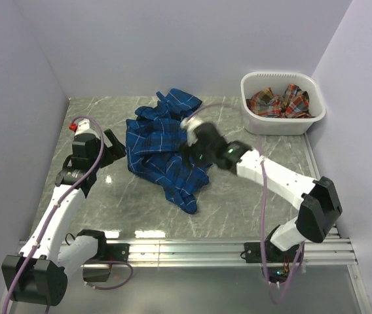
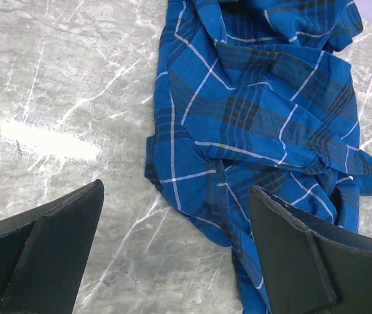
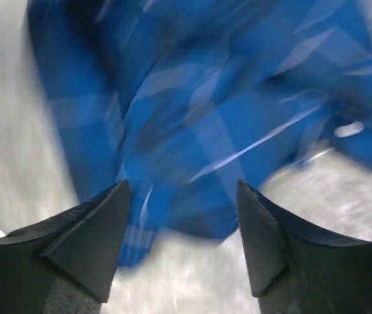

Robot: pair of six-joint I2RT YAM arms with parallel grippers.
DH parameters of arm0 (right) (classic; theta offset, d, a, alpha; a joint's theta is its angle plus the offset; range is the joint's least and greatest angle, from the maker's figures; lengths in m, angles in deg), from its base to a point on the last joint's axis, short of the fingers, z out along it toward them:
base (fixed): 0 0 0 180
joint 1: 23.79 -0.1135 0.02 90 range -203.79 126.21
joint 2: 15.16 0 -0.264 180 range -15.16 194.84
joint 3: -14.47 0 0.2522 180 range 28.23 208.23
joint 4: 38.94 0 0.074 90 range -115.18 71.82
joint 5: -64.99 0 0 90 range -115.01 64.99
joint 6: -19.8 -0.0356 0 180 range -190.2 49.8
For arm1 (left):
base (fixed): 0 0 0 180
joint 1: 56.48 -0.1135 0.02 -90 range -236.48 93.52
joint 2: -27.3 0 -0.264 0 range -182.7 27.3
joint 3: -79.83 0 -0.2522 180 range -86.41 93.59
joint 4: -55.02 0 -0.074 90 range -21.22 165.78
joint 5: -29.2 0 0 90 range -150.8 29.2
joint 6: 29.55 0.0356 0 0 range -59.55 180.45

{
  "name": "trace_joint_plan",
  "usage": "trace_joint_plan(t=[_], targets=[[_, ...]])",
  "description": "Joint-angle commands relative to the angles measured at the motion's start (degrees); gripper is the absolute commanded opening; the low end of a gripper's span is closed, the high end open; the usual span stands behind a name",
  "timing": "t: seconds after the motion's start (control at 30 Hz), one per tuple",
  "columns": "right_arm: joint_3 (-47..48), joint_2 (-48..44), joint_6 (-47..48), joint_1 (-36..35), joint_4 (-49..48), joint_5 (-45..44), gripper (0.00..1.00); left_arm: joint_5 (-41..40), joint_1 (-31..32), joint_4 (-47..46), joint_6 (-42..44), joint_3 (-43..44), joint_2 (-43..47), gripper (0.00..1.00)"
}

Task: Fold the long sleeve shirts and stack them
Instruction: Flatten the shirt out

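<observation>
A royal blue plaid long sleeve shirt [image 1: 163,147] lies crumpled in the middle of the marble table. A red-orange plaid shirt [image 1: 279,103] is bunched inside the white basket. My left gripper [image 1: 115,149] stands open at the blue shirt's left edge; in its wrist view the blue shirt [image 2: 264,111] lies ahead, with its edge reaching between the fingers. My right gripper [image 1: 189,140] hovers over the shirt's right side with its fingers apart and nothing between them. The right wrist view is blurred, with the blue cloth [image 3: 192,111] just past the fingertips.
The white basket [image 1: 284,124] stands at the back right corner. Purple walls close in the table [image 1: 94,190] on the left, back and right. A metal rail [image 1: 192,248] with both arm bases runs along the near edge.
</observation>
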Motion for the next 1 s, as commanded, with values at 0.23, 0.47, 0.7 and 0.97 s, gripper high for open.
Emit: trace_joint_plan(t=[0.23,0.47,0.7,0.97], targets=[[-8.58,3.66,-43.78,21.84,-24.11,-0.36,0.85,-0.08,-0.24,-1.20,0.41,-0.15,1.77,0.98],[-9.46,13.33,-58.22,23.95,-34.04,-0.80,0.85,-0.35,-0.24,-0.93,0.33,-0.23,1.85,0.98],[-8.77,20.80,-64.56,25.80,-41.00,-1.42,0.70,-0.08,-0.24,-1.02,0.33,-0.32,1.86,0.98],[-1.21,18.62,-52.89,25.80,-39.32,-0.55,0.00,-0.87,-0.24,-0.58,0.41,0.03,2.20,0.98]])
